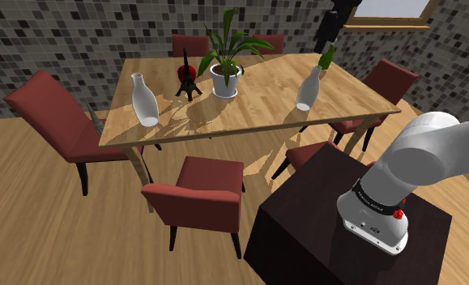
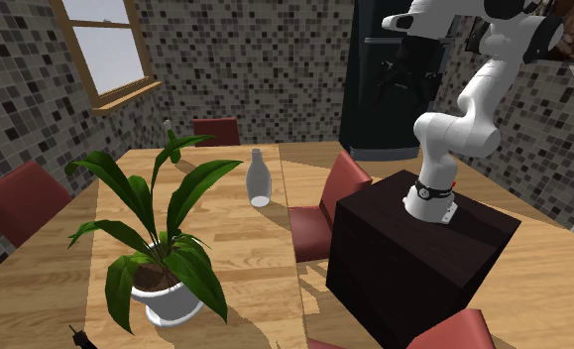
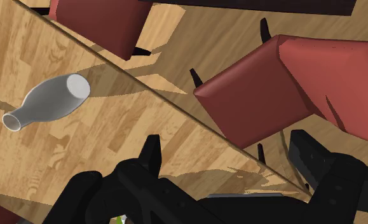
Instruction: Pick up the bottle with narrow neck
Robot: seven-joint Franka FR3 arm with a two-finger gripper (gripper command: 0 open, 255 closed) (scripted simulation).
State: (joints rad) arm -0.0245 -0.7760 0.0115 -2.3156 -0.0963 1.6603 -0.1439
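Dining rm, mosaic walls (image 1: 62, 32), wood table (image 1: 257, 113). Target imo = white bottle (image 1: 309, 87) nr table end on shoulder view's right, slim neck. It stands upright, long axis vertical, neck up. Gripper (image 3: 225, 145) hangs high over that end, fingers (image 3: 152, 156) apart, nothing btwn them. Bottle is well off to one side of them, not btwn, so next move needs a lateral shift, then descent. One arm only. Counts: 2 white bottles (2nd bottle (image 1: 144, 99) at far end, wider lip), 1 potted plant (image 1: 226, 77), 1 black tower figure (image 1: 189, 81), 6 red chairs (image 1: 196, 194).
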